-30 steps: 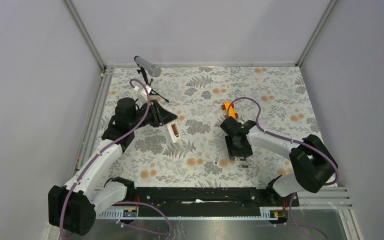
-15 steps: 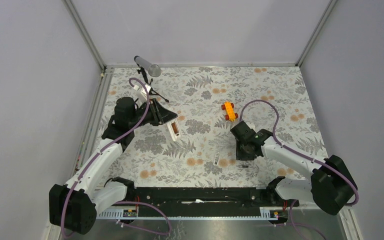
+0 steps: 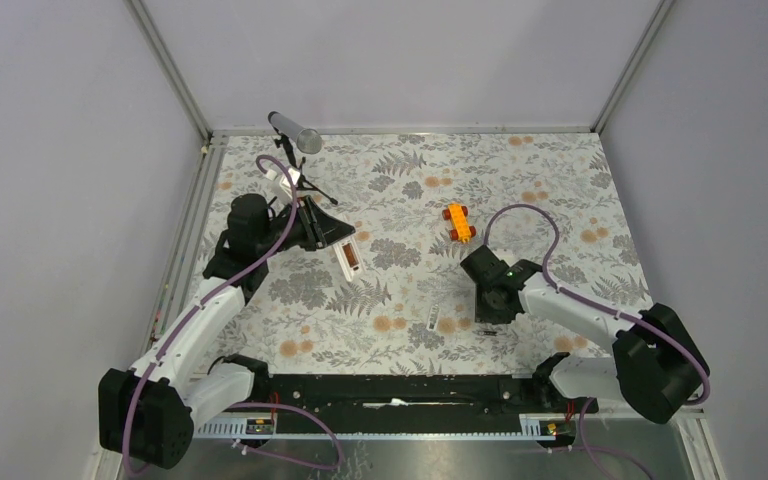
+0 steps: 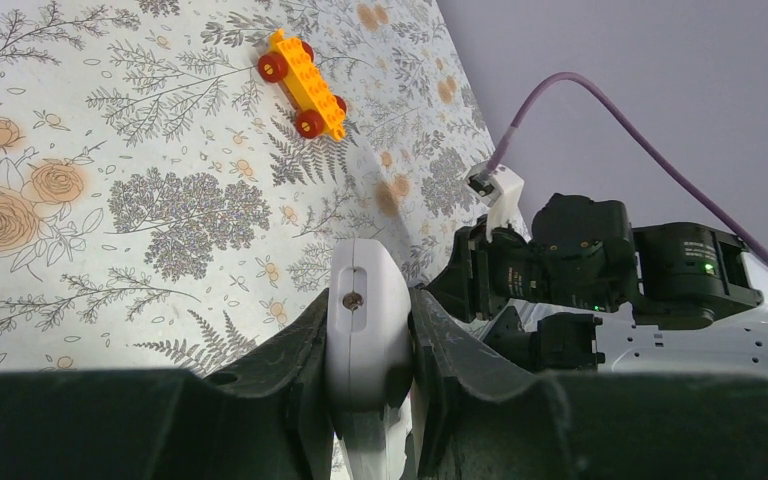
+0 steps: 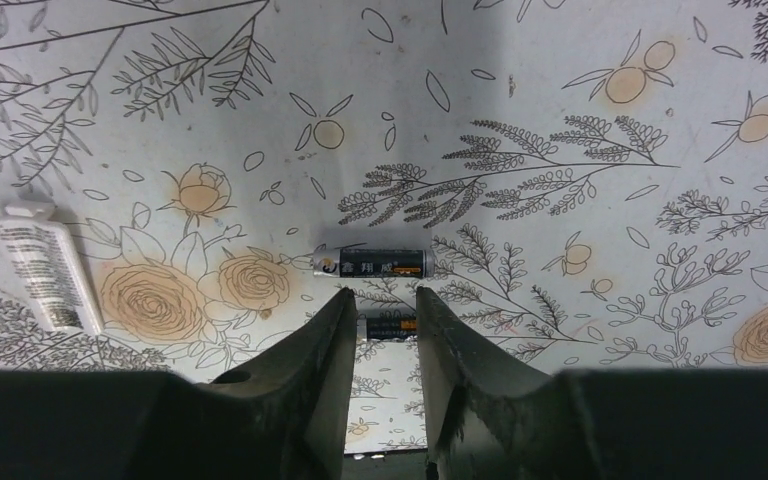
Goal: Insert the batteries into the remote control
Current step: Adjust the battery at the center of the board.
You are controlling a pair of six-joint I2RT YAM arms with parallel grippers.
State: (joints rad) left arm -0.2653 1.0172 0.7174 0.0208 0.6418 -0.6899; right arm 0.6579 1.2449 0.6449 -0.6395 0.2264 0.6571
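Note:
The remote control (image 3: 348,260), slim and white, is held off the table at the left with my left gripper (image 3: 334,240) shut on it. The left wrist view shows it end-on (image 4: 365,330), pinched between both fingers. Two batteries lie on the flowered cloth under my right gripper (image 3: 489,316). One battery (image 5: 372,263) lies crosswise just past the fingertips. The other battery (image 5: 388,327) shows through the gap between the fingers, its right end hidden. My right gripper (image 5: 383,293) hangs over them with its jaws apart, holding nothing.
A small flat white cover piece (image 5: 45,275) lies left of the batteries, also seen from above (image 3: 433,318). An orange toy car (image 3: 457,222) stands behind the right gripper. A grey cylinder on a black stand (image 3: 295,132) is at the back left.
The right arm swung its elbow out to the right and kept the gripper nearly in place, its jaws narrowing. The left arm and remote control stayed still.

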